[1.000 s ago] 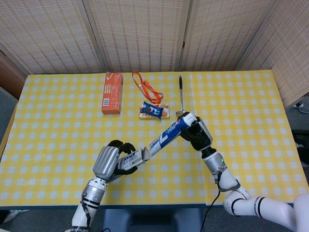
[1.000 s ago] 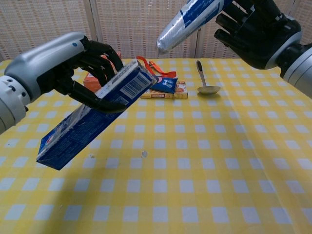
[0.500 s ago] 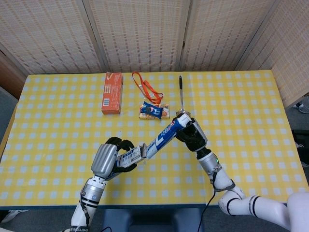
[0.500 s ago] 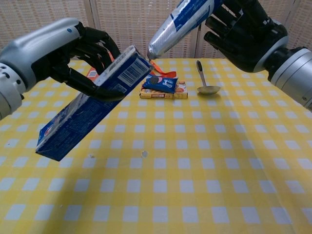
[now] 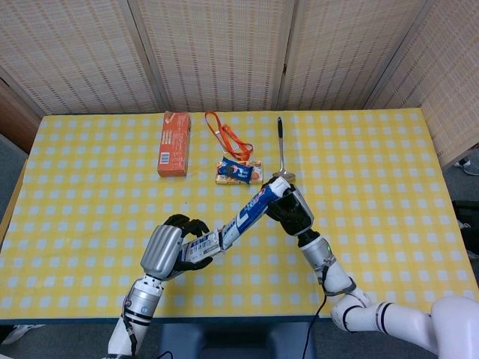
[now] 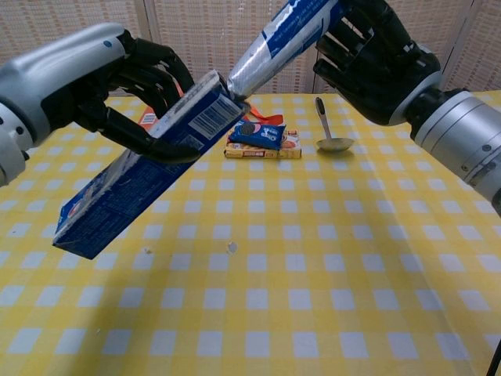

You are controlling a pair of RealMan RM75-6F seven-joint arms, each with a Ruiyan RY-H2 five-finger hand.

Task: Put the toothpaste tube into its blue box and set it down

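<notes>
Now the gap has closed: half a second ago the crimped tail of the toothpaste tube (image 6: 286,39) hung just short of the blue box (image 6: 145,168), and at this moment it sits right at the box's open upper end, touching or just entering it; whether it is truly inside I cannot tell. The right robot hand (image 6: 372,59) has carried the tube down and to the left, while the left robot hand (image 6: 117,82) has kept the box almost where it was. Insertion therefore looks to be just beginning, with nearly the whole tube yet to slide in and the setting down still ahead. Both things are in the air above the near middle of the yellow checked desk (image 5: 374,187). The tube's long axis runs from far right down to near left, tail leading toward the box; its cap end shows past the right robot hand, whose fingers wrap around the tube. The box lies on nearly the same line, open mouth raised toward the tube and closed end dropping near left, clasped by the left robot hand's curled fingers.
</notes>
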